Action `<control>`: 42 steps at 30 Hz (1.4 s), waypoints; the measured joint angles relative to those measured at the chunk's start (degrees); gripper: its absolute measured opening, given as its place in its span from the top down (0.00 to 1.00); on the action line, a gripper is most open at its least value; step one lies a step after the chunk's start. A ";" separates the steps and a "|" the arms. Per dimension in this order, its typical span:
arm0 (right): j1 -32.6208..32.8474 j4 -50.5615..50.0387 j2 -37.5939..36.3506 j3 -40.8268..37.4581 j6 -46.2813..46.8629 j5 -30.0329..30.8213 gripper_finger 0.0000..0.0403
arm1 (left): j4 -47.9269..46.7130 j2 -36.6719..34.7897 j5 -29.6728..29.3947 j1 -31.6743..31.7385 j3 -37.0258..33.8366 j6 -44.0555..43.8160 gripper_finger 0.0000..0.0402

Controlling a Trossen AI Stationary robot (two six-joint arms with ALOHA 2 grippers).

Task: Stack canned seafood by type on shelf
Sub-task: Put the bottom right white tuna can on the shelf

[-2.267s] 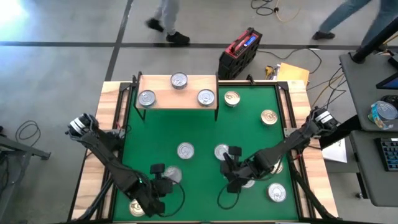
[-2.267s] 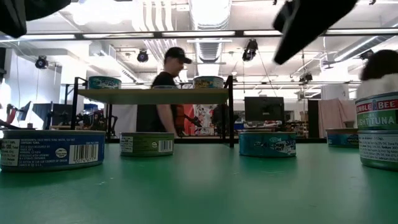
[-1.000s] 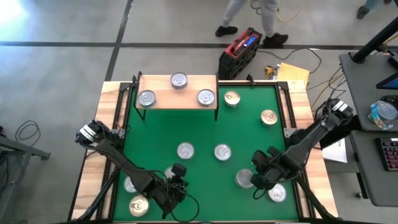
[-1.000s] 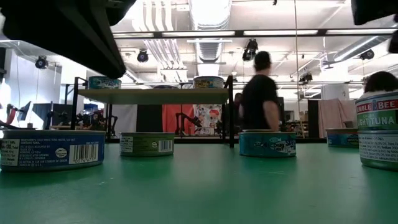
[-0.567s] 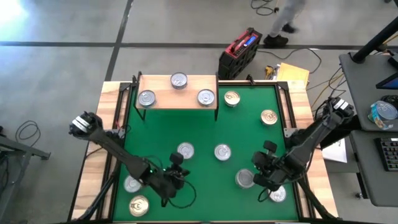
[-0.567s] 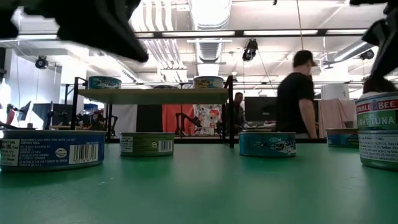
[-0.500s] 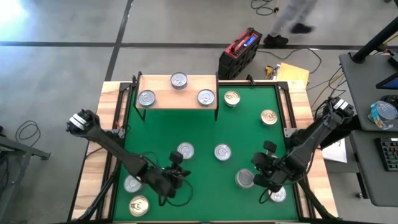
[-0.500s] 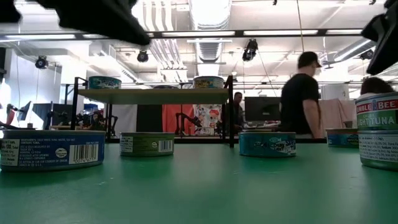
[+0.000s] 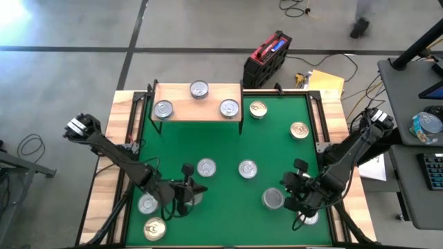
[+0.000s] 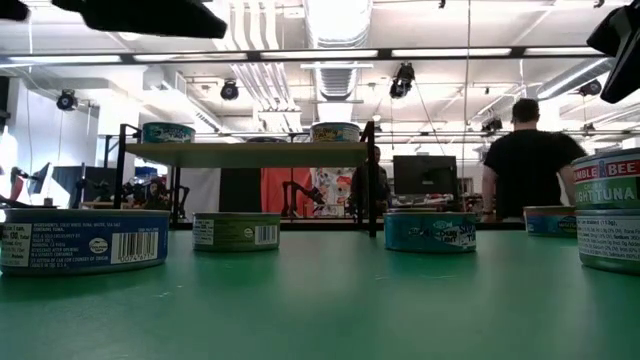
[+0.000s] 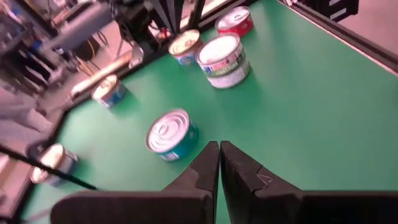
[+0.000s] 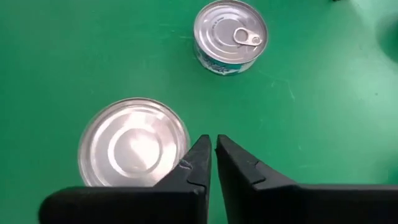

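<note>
High view: small light-wood shelf on black legs point(image 9: 198, 110) sits at the top edge of the green mat point(image 9: 221, 149) with three silver-topped round tins point(image 9: 199, 89) on it; two gold-topped tins point(image 9: 258, 109) just right of it, the rest loose lower down the mat. Left gripper point(image 9: 187, 185) hangs mid-lower left, near a silver tin point(image 9: 205, 167); right gripper point(image 9: 296, 185) lower right, just beside a plain-lidded silver tin point(image 9: 273, 199). Low view: shelf in the upper-left middle with teal-sided tins on top, more tins standing on the mat in front, a tall green-labelled tuna can point(image 10: 608, 210) at the right edge, a person in a dark shirt point(image 10: 528, 150) in the room behind. Left wrist view: fingers point(image 11: 206, 167) pressed together, nothing between them, teal-sided tin point(image 11: 171, 134) just ahead. Right wrist view: fingers point(image 12: 199, 163) nearly touching, empty, the plain-lidded tin beside them at lower left, a teal pull-tab tin point(image 12: 229, 36) further out at top. Looks like the gap between placements, no tin in hand. Next move probably needs the jaws spread first, then down over a tin matching a type already on the shelf.
</note>
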 joint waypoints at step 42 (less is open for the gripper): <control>1.88 4.86 3.53 -1.36 38.83 -13.14 0.28 | 16.93 23.90 16.13 12.78 12.14 16.81 1.00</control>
